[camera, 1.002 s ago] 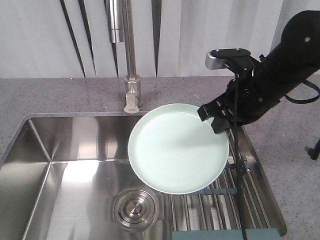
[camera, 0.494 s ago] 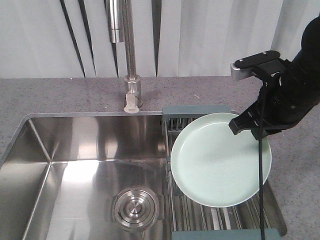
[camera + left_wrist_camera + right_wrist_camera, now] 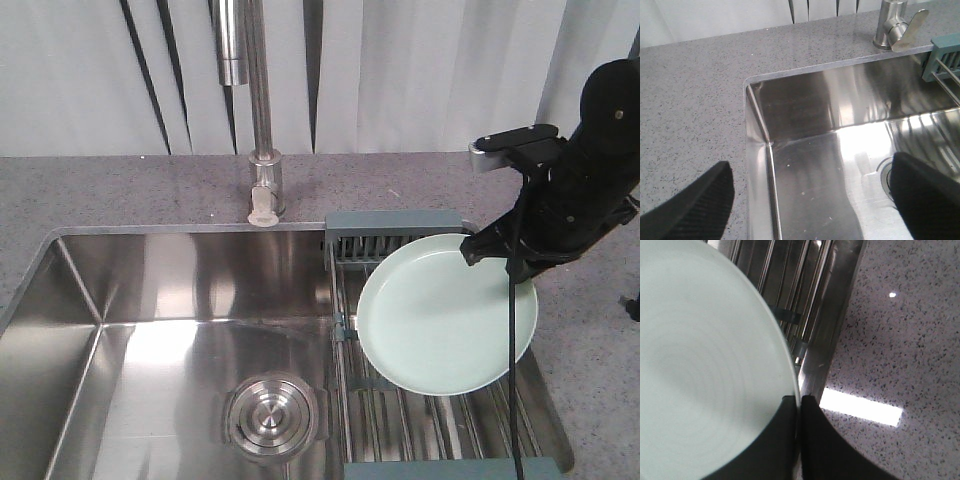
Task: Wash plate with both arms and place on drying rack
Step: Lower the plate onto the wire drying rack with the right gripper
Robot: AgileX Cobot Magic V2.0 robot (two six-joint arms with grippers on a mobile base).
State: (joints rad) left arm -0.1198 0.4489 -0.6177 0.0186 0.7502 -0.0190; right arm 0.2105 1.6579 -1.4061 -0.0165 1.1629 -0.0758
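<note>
The pale mint-green plate (image 3: 440,320) hangs tilted over the drying rack (image 3: 400,225), whose steel rods span the right end of the sink. My right gripper (image 3: 497,257) is shut on the plate's upper right rim. In the right wrist view the plate's upper face fills the left, and the two black fingers (image 3: 812,440) pinch its edge, with the rack's rods (image 3: 790,295) below. My left gripper (image 3: 810,200) is open and empty above the sink's left corner; its fingertips (image 3: 700,205) show at both lower corners. The left arm is out of the front view.
A steel sink basin (image 3: 150,330) with a round drain (image 3: 272,415) lies left of the rack. A tall steel faucet (image 3: 262,130) stands behind it. Grey speckled countertop (image 3: 100,190) surrounds the sink. A black cable (image 3: 513,380) hangs from the right arm across the plate.
My right gripper has carried the plate from over the sink's middle rightward to above the rack, then slightly down and right. The rack's far end piece has come into view.
</note>
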